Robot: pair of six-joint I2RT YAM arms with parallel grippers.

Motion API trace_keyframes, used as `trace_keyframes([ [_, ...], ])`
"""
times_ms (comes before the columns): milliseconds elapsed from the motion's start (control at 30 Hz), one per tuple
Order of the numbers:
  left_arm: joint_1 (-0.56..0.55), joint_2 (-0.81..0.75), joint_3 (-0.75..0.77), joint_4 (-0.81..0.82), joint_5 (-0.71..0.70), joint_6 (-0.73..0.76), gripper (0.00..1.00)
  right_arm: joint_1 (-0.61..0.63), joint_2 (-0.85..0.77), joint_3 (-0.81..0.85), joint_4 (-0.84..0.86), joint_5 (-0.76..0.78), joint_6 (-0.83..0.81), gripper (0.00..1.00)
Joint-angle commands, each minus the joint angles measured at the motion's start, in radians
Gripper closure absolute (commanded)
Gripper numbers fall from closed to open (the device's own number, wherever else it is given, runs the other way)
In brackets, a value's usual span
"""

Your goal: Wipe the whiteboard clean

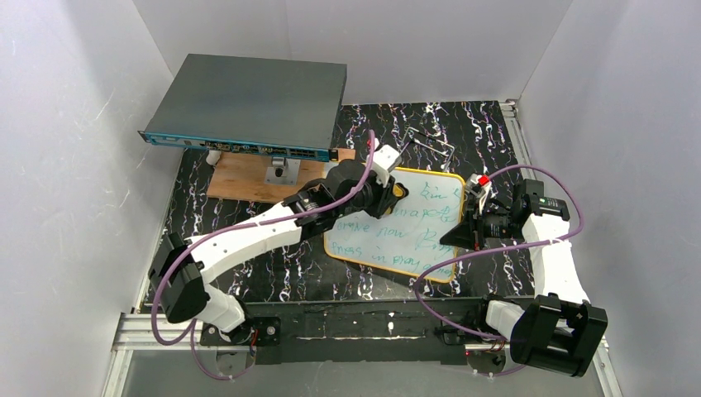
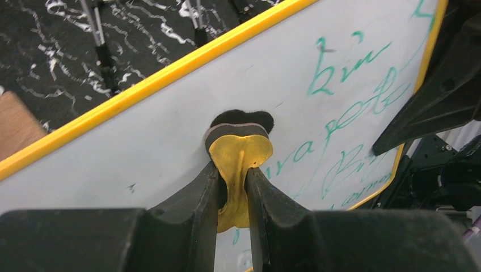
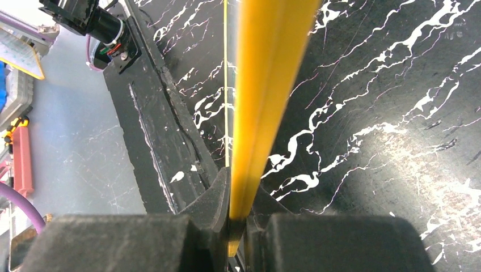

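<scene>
The whiteboard is held up at a tilt above the black marbled table, white with a yellow frame and green handwriting over its middle and right. My left gripper is shut on a small yellow eraser with a dark felt face, pressed on the board's upper left part, where the surface is wiped blank. Green writing lies right of the eraser. My right gripper is shut on the board's right edge; in the right wrist view the yellow frame runs edge-on between the jaws.
A dark-grey flat box stands at the back left, partly over a brown wooden board. A thin metal wire stand lies behind the whiteboard. White walls close in on three sides. The table's near rail holds both arm bases.
</scene>
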Motion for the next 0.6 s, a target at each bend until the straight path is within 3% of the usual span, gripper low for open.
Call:
trace_keyframes([
  [0, -0.038, 0.089, 0.093, 0.075, 0.058, 0.05, 1.0, 0.023, -0.025, 0.001, 0.014, 0.126, -0.128, 0.99],
  [200, -0.092, 0.156, 0.147, 0.074, 0.058, 0.064, 1.0, 0.023, -0.034, 0.0, 0.014, 0.127, -0.124, 0.99],
  [567, -0.084, 0.088, 0.077, 0.011, -0.189, 0.062, 1.0, 0.023, -0.038, 0.001, 0.015, 0.127, -0.124, 0.99],
])
